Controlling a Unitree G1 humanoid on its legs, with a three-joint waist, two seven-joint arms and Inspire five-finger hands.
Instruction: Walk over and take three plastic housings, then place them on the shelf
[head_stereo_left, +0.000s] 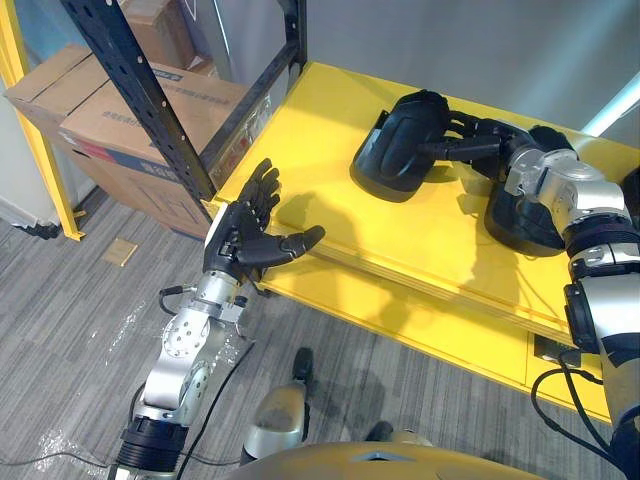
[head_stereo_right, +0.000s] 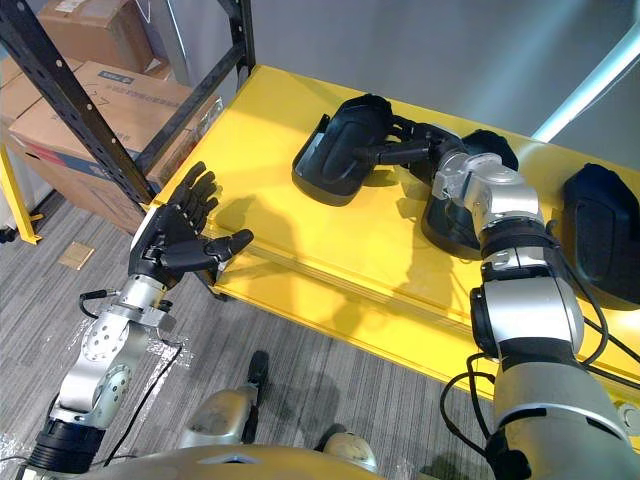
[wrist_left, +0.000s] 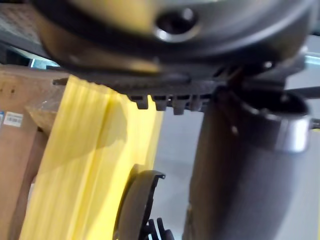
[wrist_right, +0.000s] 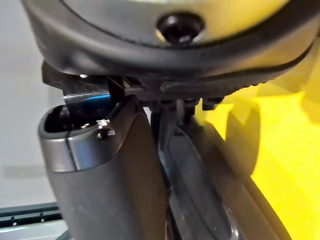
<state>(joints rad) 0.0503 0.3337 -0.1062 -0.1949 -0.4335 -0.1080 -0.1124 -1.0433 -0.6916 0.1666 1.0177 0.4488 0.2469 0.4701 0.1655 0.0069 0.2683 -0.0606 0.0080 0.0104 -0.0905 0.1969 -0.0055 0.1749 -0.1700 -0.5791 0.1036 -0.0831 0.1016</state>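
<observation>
The right hand (head_stereo_right: 425, 138) has its fingers (head_stereo_right: 403, 126) curled over the rim of a black plastic housing (head_stereo_right: 335, 160). Its thumb lies across the rounded outer side, pinching the housing where it lies on the yellow shelf (head_stereo_right: 330, 250). The housing is a rounded dark shell with a raised rim. A second housing (head_stereo_right: 445, 228) lies just behind those fingers, under the wrist, and a third housing (head_stereo_right: 600, 235) lies well beyond it. The left hand (head_stereo_left: 245, 238) hovers at the shelf's front corner, its fingers straight, spread and empty.
</observation>
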